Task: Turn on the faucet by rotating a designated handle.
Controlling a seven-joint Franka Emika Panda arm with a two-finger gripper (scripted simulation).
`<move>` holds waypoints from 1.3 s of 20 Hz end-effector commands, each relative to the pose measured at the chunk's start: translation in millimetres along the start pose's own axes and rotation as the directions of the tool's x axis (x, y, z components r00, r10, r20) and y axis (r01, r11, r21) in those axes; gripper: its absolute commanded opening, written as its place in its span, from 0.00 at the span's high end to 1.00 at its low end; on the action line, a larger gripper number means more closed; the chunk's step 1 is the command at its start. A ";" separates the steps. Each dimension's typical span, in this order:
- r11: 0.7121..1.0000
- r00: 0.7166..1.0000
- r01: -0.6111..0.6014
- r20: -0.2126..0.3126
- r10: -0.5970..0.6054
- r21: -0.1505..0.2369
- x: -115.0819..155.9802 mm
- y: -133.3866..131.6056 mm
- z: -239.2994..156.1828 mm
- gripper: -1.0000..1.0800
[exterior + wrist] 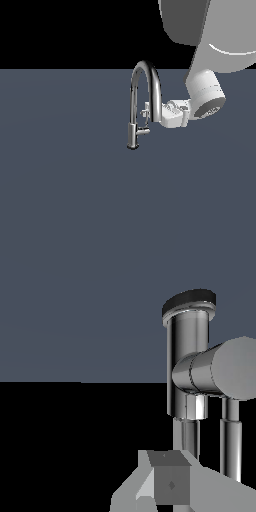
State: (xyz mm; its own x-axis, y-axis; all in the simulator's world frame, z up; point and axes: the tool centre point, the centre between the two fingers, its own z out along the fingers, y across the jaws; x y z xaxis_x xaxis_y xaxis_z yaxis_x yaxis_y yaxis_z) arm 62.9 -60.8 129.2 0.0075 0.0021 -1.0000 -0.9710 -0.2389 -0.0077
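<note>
A: Which way does the short, thin chrome handle point(143, 132) point?

B: In the exterior view its long axis runs level, sticking out sideways from the thick cylindrical base of the tall shiny chrome gooseneck faucet point(145, 95) toward the exterior view's right. That is the side where the white robot gripper point(148, 111) sits.

A: And the faucet itself?

B: It stands upright on the flat slate-grey floor point(65, 190), its arched spout rising from the base and curving back down toward the gripper's side.

A: What is around it, and what stands in the way?

B: Only the white arm point(206, 95) (bulky, entering from the upper right of the exterior view). The spout's downturned leg crosses in front of the gripper, hiding part of it.

A: Where is the handle relative to the gripper?

B: Just below the fingertips and near them; contact cannot be told. In the wrist view the handle's round end point(235, 368) looms close ahead of the grey gripper body point(170, 483).

A: Fingers apart or together?

B: That cannot be told from either view.
</note>
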 end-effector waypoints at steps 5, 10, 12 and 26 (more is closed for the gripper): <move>1.000 1.000 0.000 0.000 0.000 0.000 -3.1 11.5 0.0 1.00; 1.000 1.000 0.000 0.000 0.000 0.000 -5.6 21.3 0.2 1.00; 1.000 1.000 0.000 0.000 0.000 0.000 -6.7 25.4 0.2 1.00; 1.000 1.000 0.002 0.002 -0.002 -0.004 -1.1 50.5 5.4 1.00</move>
State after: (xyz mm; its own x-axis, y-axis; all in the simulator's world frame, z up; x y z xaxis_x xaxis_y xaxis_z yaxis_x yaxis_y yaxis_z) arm 21.0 -62.9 136.3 0.0211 0.0043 -0.9998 -0.9694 -0.2444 -0.0215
